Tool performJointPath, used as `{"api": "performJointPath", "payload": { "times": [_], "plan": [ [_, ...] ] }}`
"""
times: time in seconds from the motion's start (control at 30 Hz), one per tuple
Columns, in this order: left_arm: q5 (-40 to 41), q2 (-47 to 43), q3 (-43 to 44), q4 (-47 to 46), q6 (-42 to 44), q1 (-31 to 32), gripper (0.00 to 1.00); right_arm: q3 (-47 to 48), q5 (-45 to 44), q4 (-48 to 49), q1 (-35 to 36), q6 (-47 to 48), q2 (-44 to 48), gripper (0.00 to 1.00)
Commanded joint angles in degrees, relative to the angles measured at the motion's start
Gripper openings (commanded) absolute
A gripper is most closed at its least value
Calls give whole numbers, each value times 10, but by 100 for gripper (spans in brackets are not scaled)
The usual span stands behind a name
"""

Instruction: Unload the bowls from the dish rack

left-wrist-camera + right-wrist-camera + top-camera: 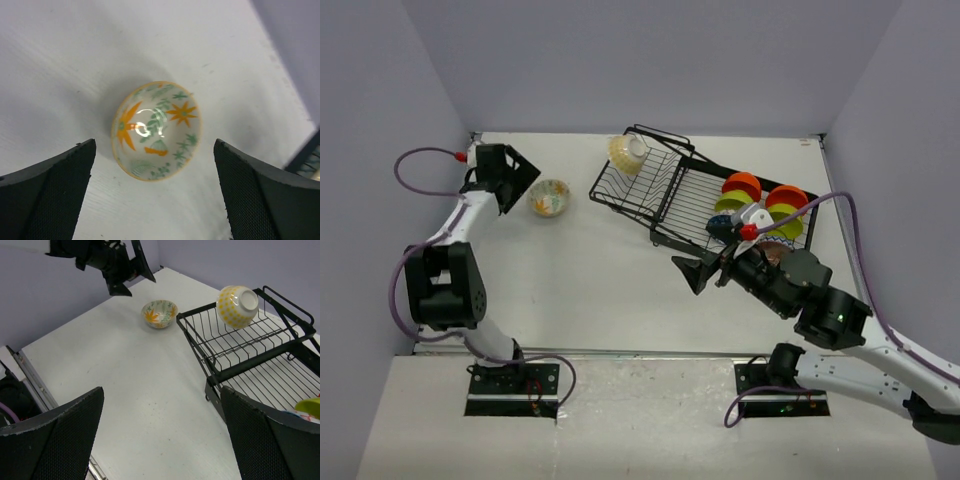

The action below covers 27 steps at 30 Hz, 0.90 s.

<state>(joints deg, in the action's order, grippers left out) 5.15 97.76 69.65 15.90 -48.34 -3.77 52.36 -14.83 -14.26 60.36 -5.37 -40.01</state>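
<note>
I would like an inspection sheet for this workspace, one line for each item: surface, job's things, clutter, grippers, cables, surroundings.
Surface: white table, no spills seen.
Job's things: black dish rack at the far right; floral bowl upright on the table, left of the rack; cream-yellow bowl tipped on the rack's left section; orange bowls, lime green bowls and blue patterned bowl on edge in the right section.
Clutter: nothing seen.
Grippers: left gripper open, raised just left of the floral bowl, not touching; right gripper open, empty, near the rack.
Cables: left arm's purple cable loops free; right arm's purple cable arches close by the racked bowls.
Surroundings: lavender walls on three sides.
</note>
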Motion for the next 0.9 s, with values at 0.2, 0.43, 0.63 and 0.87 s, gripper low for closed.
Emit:
{"api": "performJointPath", "payload": {
  "times": [0.2, 0.43, 0.63, 0.87],
  "plan": [
    [-401, 31, 77, -298, -23, 17, 100, -16, -40, 8, -3, -3, 35, 99],
    [-579, 235, 227, -502, -160, 61, 100, -24, -26, 9, -7, 5, 28, 99],
    [-614, 313, 311, -498, -172, 68, 100, -23, -13, 10, -7, 11, 20, 99],
    [-611, 357, 318, -541, -214, 68, 96, -24, 1, 12, -7, 18, 13, 99]
  ]
}}
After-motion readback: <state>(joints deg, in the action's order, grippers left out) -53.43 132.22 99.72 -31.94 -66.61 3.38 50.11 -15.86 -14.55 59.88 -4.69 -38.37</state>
